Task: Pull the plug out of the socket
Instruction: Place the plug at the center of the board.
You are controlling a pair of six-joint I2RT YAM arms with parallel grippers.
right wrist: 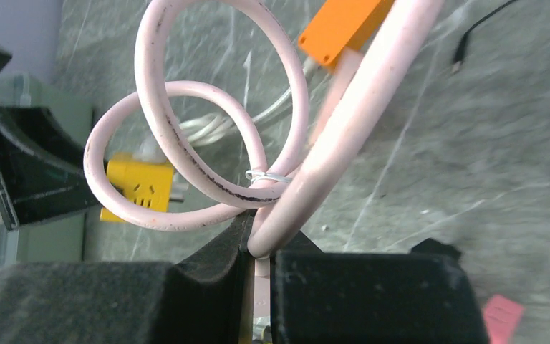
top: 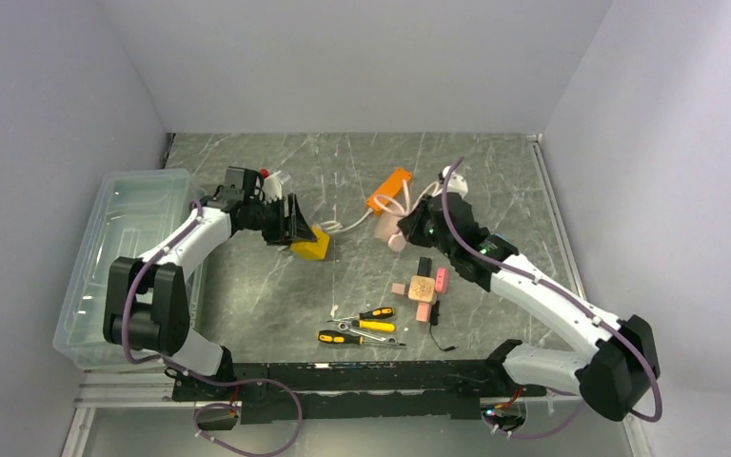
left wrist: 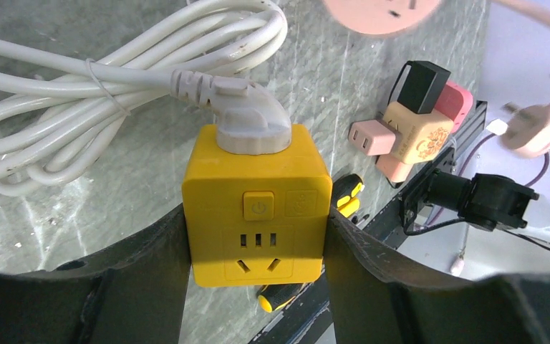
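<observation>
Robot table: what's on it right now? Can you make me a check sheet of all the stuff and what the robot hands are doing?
Surface: dark marbled table, no spills seen.
Job's things: white plug seated in the yellow socket cube, not pulled out yet.
Clutter: yellow-and-black screwdrivers, beige adapter cube with small plugs stuck in it, orange power strip.
Grippers: left gripper shut on the yellow socket cube's sides; right gripper shut on the pink cable.
Cables: white cable bundled in loops beside the cube; pink cable coiled and tied.
Surroundings: clear plastic bin on the left; plain walls around.
</observation>
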